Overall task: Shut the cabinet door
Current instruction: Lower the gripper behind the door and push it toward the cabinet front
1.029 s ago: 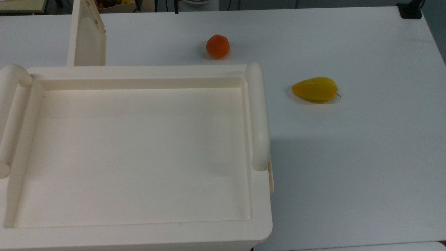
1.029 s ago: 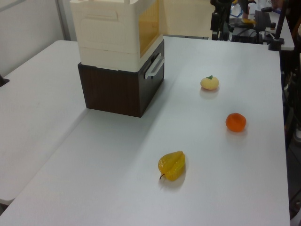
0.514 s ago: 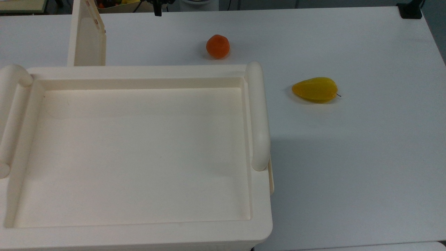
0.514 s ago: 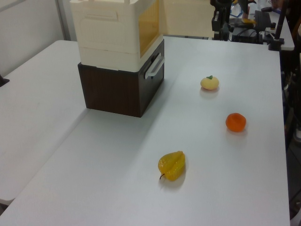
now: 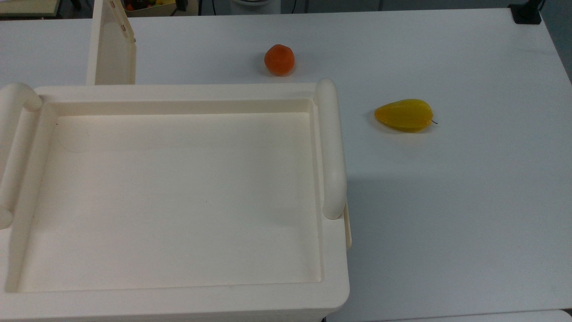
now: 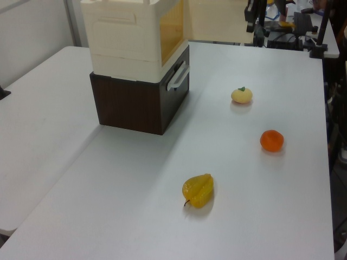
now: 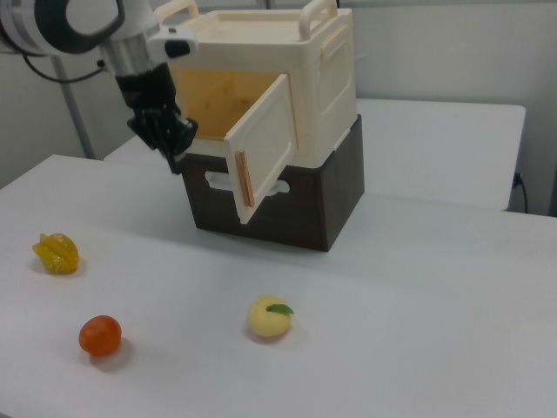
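On my screens the cabinet door (image 7: pixel 263 148) stood swung well open, hinged at the right view's right edge of the opening and angled out toward the camera, its free edge with the small brownish strip pointing down toward the table (image 7: pixel 392 331). In the top view the same door (image 5: pixel 112 47) stuck out from the far left of the cabinet (image 5: pixel 178 197), standing on edge beyond the big recessed top. The cream cabinet sat on a dark brown box (image 7: pixel 287 196), and the open front showed a yellowish inside. The gripper (image 7: pixel 174 144) hung at the right view's left of the opening, just beside the door's free edge but not touching it as far as I could judge; the dark fingers were bunched against the shadow, and they were pressed together with nothing between them. Three pieces of fruit lay on the table well apart from the cabinet: a yellow starfruit (image 5: pixel 404 115), an orange (image 5: pixel 279 59) and a pale yellow fruit with a green leaf (image 7: pixel 268 318). In the left view the starfruit (image 6: pixel 198 190) lay nearest, the orange (image 6: pixel 271 140) farther back, the pale fruit (image 6: pixel 242 95) beyond that.
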Controlling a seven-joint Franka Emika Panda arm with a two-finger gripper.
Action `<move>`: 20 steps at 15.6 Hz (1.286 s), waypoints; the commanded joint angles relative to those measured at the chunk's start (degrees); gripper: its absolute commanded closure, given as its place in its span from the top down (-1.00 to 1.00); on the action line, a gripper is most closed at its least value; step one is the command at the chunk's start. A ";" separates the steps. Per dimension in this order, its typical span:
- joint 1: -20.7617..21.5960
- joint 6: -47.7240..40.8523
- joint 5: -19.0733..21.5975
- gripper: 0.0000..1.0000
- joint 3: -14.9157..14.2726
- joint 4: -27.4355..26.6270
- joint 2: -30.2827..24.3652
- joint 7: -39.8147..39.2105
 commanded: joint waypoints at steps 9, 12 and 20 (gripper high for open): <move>-2.14 1.27 0.40 -1.00 -5.15 9.52 -0.26 -0.36; -2.84 2.14 0.92 -1.00 -8.06 9.52 -0.26 -0.80; -6.27 5.49 4.17 -1.00 -8.86 8.99 1.14 -0.97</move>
